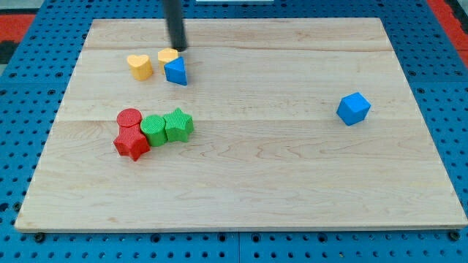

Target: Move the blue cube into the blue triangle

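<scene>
The blue cube [354, 109] sits alone on the wooden board at the view's right. The blue triangle [176, 71] stands at the upper left, touching a small yellow block [167, 55] just behind it. My tip [179, 47] is at the view's top, right beside the yellow block's upper right and just above the blue triangle. It is far to the left of the blue cube.
A yellow heart [140, 66] lies left of the triangle. Lower left is a cluster: a red cylinder [129, 118], a red star [132, 143], a green block [154, 129] and a green star [178, 124]. The board [292, 183] rests on a blue pegboard.
</scene>
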{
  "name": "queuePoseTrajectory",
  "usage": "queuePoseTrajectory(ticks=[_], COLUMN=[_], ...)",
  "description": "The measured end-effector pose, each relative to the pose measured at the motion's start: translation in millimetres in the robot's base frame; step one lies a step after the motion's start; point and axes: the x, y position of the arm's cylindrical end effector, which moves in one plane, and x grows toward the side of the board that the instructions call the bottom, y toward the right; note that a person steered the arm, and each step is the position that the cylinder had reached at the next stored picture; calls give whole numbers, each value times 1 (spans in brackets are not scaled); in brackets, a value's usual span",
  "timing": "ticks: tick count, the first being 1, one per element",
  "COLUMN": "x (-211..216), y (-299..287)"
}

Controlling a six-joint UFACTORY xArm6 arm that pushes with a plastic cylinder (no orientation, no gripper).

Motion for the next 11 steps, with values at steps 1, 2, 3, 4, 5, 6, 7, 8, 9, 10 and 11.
queuePoseTrajectory(ticks=[1, 2, 3, 4, 5, 6, 7, 8, 9, 10, 11], x=[38, 112, 119, 131, 150, 144, 143, 148, 197, 173, 120], y=[123, 207, 285, 324, 248, 138, 165, 210, 208, 116, 55])
